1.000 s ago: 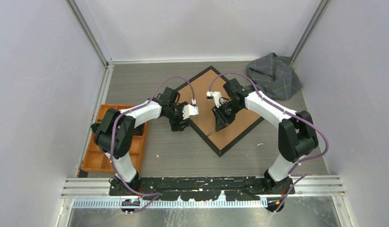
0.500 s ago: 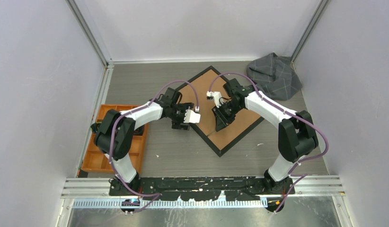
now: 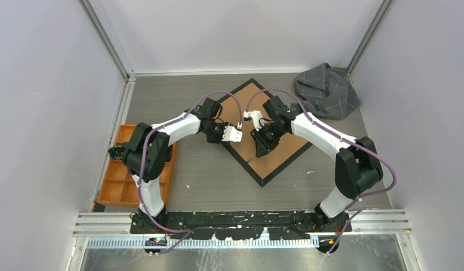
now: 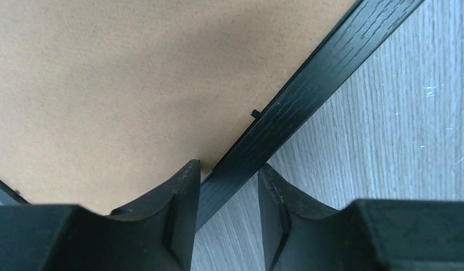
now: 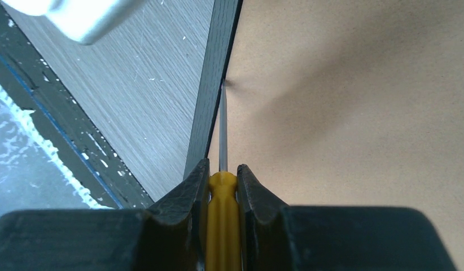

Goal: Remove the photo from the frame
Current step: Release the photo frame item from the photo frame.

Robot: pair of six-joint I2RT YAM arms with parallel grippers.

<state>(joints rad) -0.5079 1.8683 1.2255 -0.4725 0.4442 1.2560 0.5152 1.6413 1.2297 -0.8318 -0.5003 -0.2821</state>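
The frame [image 3: 281,168] lies face down as a diamond, its brown backing board [image 3: 248,103] facing up. The photo is hidden under the board. My left gripper [image 3: 224,138] is open and straddles the frame's left black border [image 4: 309,84]: one finger [image 4: 182,214] is over the board [image 4: 134,73], the other over the table. A small black tab [image 4: 255,112] sticks out at the border's inner edge. My right gripper [image 3: 261,148] is shut on a yellow-handled screwdriver [image 5: 222,214]. Its metal shaft [image 5: 222,130] runs along the inner edge of the border [image 5: 215,68], with the tip at the board's seam.
An orange compartment tray [image 3: 114,186] sits at the left edge under the left arm. A crumpled grey cloth [image 3: 328,90] lies at the back right. White walls close in three sides, and a metal rail [image 3: 241,223] runs along the front.
My left gripper has moved right and a little back, from the table beside the frame to over its left border. My right gripper has barely moved, still holding the screwdriver.
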